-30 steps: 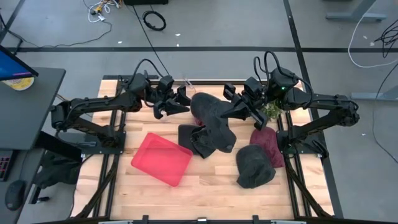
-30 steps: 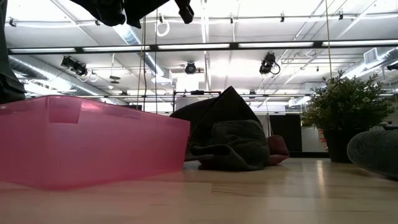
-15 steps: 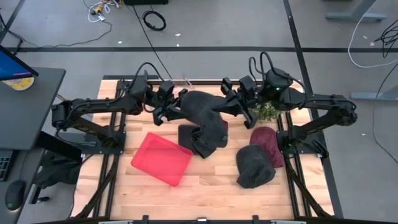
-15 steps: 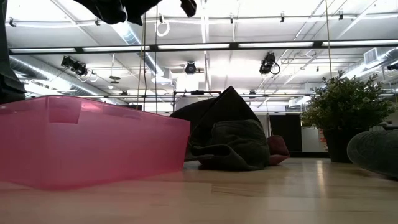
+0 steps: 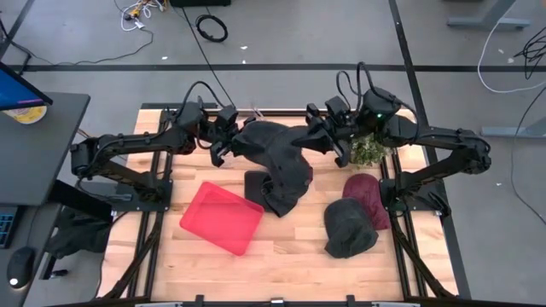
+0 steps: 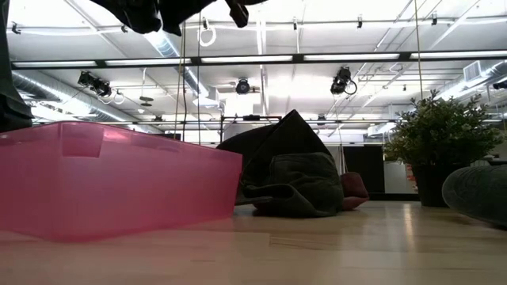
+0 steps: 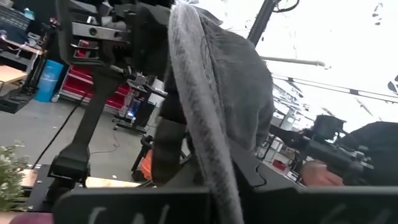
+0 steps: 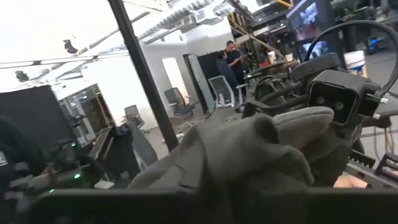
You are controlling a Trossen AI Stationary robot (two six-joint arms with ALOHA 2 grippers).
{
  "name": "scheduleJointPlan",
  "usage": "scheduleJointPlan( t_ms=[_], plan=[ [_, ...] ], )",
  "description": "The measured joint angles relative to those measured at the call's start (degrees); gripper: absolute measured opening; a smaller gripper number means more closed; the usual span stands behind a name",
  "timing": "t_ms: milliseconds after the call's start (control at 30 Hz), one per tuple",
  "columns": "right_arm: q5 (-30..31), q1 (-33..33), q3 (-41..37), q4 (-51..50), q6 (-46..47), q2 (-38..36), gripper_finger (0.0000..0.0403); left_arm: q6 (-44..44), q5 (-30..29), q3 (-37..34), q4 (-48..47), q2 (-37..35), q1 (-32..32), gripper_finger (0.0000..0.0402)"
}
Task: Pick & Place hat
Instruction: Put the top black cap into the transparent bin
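Both of my grippers meet over the back of the table (image 5: pixel 281 256) in the high view: my left gripper (image 5: pixel 230 147) is clamped on one end of the grey hat (image 5: pixel 271 141), and my right gripper (image 5: pixel 317 141) sits at its other end, so the cloth hangs stretched between them, raised above the pile of dark hats (image 5: pixel 277 189). Whether my right fingers are pinched or parted, I cannot tell. 1 pink bin (image 5: pixel 221 217) lies toward the front left, with a maroon hat (image 5: pixel 367 194) and another dark grey hat (image 5: pixel 348 228) to the right, just beside the plant (image 5: pixel 368 151).

Low view: pink bin wall (image 6: pixel 119 186) in front, hat pile (image 6: pixel 289 178) behind it.

Left wrist view: the grey hat (image 7: pixel 217 93) takes up the middle of the frame, held between my shut fingers.

Right wrist view: folded hat cloth (image 8: pixel 249 149) lies right at my fingers, and 2 people stand far off in the room.
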Motion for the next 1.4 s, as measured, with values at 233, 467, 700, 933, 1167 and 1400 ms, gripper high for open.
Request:
scheduleJointPlan(
  t_ms=[233, 467, 700, 933, 1167, 1400],
  plan=[
    [-4.55, -3.28, 0.0, -3.11, 3.91, -4.94, 0.0189, -1.76, 2.36, 0.0, 0.0, 0.0, 0.75, 0.0011],
    [-3.62, -7.95, 0.02, -13.61, 3.55, -12.56, 0.0249, -7.11, 0.24, -0.04, -0.8, -0.02, 2.76, 0.0011],
    [9.84, -8.14, 0.02, -26.03, -3.13, -17.18, 0.0239, -15.16, -15.7, -0.07, -5.17, -0.04, 7.38, 0.0011],
    [11.66, -8.12, 0.0, -29.77, -3.43, -15.34, 0.0219, -24.96, -28.03, -0.07, -15.76, -0.11, 11.7, 0.0011],
    [11.75, -8.12, -4.38, -29.06, -2.95, -12.54, 0.0212, -17.08, -28.94, -0.09, -26.74, -3.91, 17.53, 0.0011],
    [11.6, -8.1, -11.11, -21.98, 1.09, -11.35, 0.0212, -1.64, -26.76, 1.55, -44.1, -11.54, 24.65, 0.0011]
  ],
)
